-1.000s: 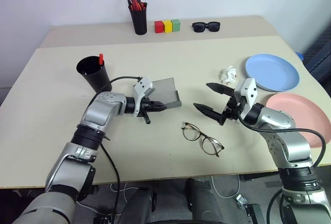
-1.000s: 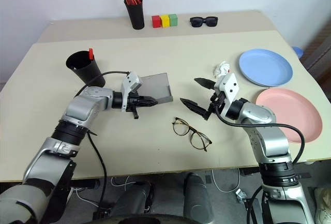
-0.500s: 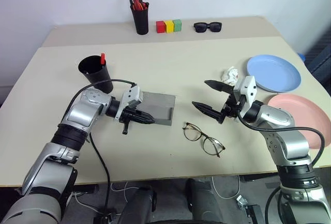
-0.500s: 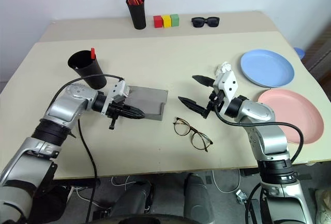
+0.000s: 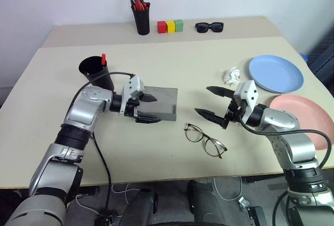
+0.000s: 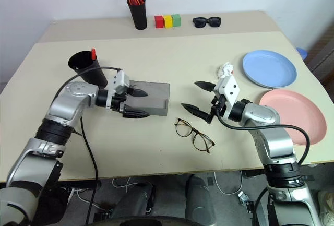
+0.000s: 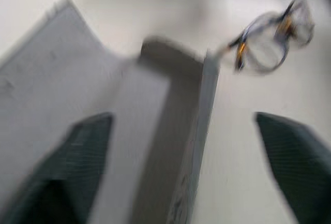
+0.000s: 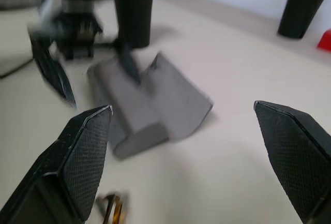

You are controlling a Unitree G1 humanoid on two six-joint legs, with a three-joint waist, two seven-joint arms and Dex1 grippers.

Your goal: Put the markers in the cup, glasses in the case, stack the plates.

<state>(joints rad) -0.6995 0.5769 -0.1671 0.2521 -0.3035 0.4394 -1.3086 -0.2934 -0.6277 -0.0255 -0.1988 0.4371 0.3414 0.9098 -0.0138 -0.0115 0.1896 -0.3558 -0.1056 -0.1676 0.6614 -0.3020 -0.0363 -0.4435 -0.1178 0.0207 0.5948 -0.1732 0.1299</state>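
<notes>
Between spread jaws of left gripper [image 5: 146, 108]: case [image 5: 160, 104] edge.

The left wrist view is blurred, so the case [image 7: 170, 146] and the glasses [image 7: 269, 40] look soft. The cup [image 5: 96, 72] hides the marker [image 5: 102, 59] below its red cap. The frame edge cuts off the pink plate [image 5: 308, 116].

- Grey case [image 5: 161, 103]: open, flat, table centre.
- Wire glasses [image 5: 204, 140]: at its 4 o'clock.
- Black cup [image 5: 96, 73], red-capped marker [image 5: 102, 59] inside: 10 o'clock.
- Blue plate [image 5: 275, 73], pink plate [image 5: 308, 116]: 3 o'clock, unstacked.
</notes>
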